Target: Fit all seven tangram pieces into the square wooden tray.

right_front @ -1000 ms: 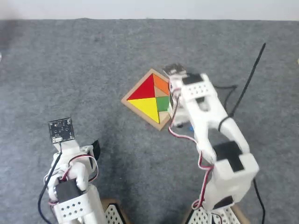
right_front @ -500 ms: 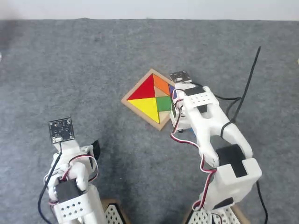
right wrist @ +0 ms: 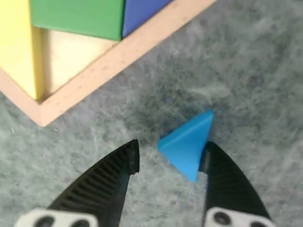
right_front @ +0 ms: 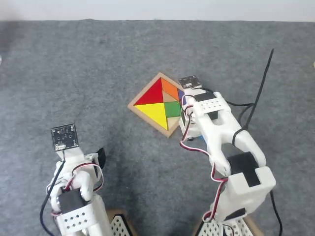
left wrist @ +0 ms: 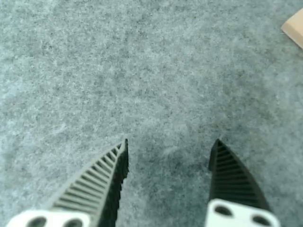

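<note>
The square wooden tray (right_front: pixel 140 101) lies turned like a diamond at mid-table and holds red (right_front: pixel 152 94), orange (right_front: pixel 170 88), yellow (right_front: pixel 155 113) and green (right_front: pixel 172 109) pieces. In the right wrist view its corner (right wrist: pixel 109 64) shows yellow, green (right wrist: pixel 78 16) and dark blue pieces around a bare wooden gap (right wrist: pixel 71 54). A light blue triangle (right wrist: pixel 187 142) lies on the carpet just outside that corner. My right gripper (right wrist: pixel 170 147) is open around it, one finger close against it. My left gripper (left wrist: pixel 170 142) is open over bare carpet, near its base.
Grey carpet covers the table all around the tray. The right arm (right_front: pixel 211 110) hangs over the tray's right corner, with a black cable (right_front: pixel 261 83) trailing behind it. The left arm (right_front: pixel 74 182) sits at the near left, and a tray corner (left wrist: pixel 296 26) shows in its wrist view.
The right arm has drawn back a little from the tray's far corner toward its base, then held still. The left arm has not moved.
</note>
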